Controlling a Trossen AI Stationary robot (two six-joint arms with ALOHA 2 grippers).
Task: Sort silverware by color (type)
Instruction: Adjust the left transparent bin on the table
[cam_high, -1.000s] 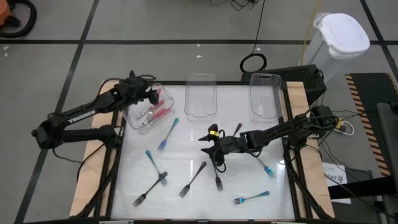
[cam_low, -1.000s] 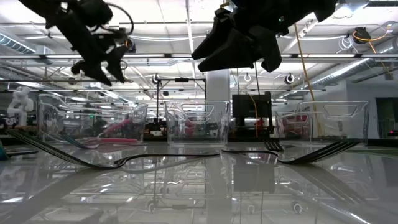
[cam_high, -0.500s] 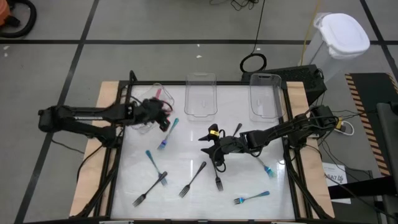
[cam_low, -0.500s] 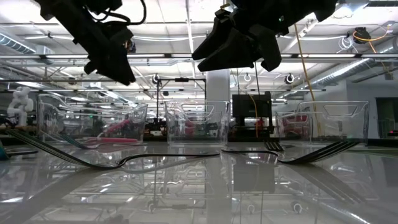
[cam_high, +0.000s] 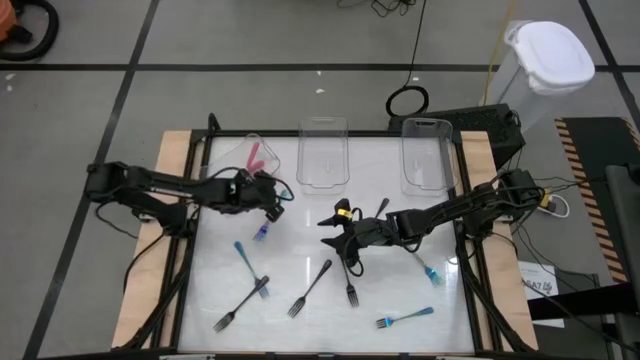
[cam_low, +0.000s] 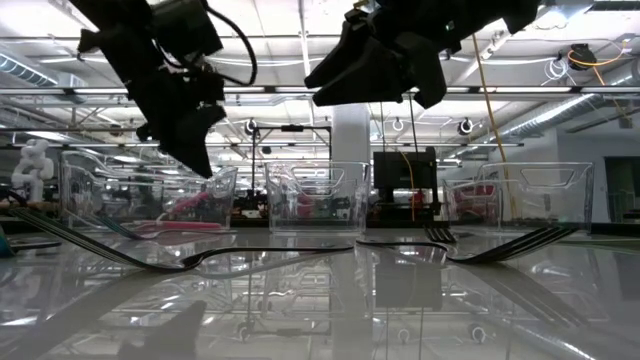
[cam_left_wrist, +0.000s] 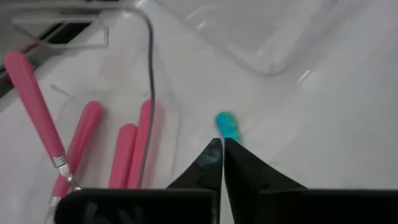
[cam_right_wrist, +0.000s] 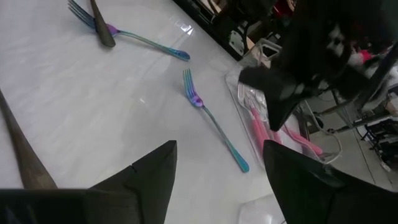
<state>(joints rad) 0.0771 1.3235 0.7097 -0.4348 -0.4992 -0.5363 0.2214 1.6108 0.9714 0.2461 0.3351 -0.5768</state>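
One camera looks straight down on the whole table; another sits at tabletop height, facing level across it. Each wrist camera looks closely forward past its fingers, and all share the pink-fork tray.

lane: open tabletop mid-table | blocks: clear trays (back edge), scattered forks

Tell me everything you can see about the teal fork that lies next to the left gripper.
The teal fork is slim, with a glossy blue-teal handle and tines with a purple sheen. It lies flat on the white table, beside the tray of pink forks. The left gripper, shut, hovers well above it, not touching. In the right wrist view it lies apart from the other forks.
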